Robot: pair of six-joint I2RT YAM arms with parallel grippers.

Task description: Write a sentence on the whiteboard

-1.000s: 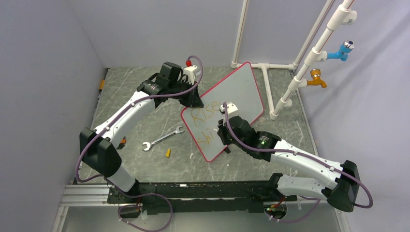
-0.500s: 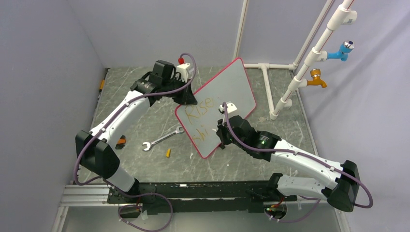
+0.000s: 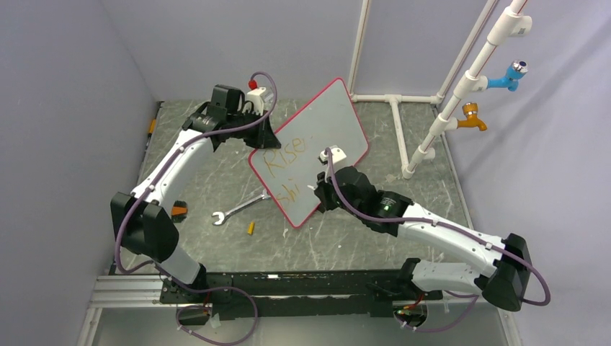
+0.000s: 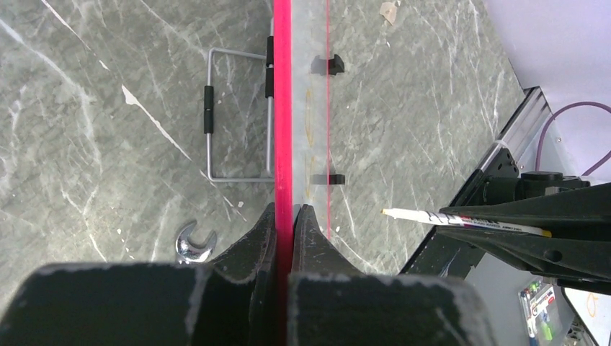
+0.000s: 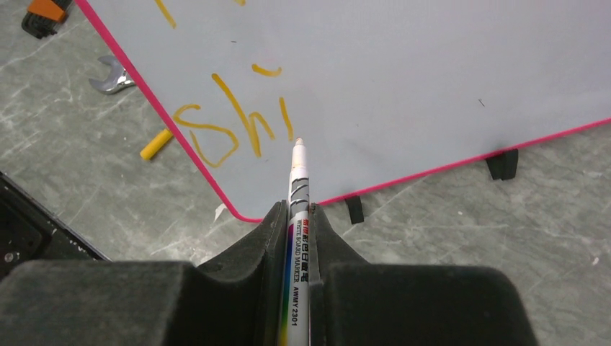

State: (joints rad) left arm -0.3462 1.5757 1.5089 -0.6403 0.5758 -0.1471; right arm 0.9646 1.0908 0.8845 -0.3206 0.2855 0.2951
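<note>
The whiteboard (image 3: 317,133), white with a red-pink rim, stands tilted on the table on small black clip feet (image 5: 502,164). My left gripper (image 3: 268,138) is shut on its upper left edge; in the left wrist view the red rim (image 4: 282,108) runs straight into the closed left gripper (image 4: 287,209). The sentence (image 3: 288,173) shows as orange "Rise" above "shi" (image 5: 230,126). My right gripper (image 5: 297,209) is shut on a white marker (image 5: 298,180), whose tip sits just right of the "i"; whether it touches the board I cannot tell.
A steel wrench (image 3: 241,207) and a small yellow cap (image 3: 251,228) lie on the table left of the board's lower corner. A wire stand (image 4: 234,115) lies behind the board. White pipes with a blue tap (image 3: 508,76) and an orange tap (image 3: 472,119) rise at the back right.
My left gripper has carried the whiteboard to the left and towards the back. The right gripper with the marker has followed to the left and stays at the second row.
</note>
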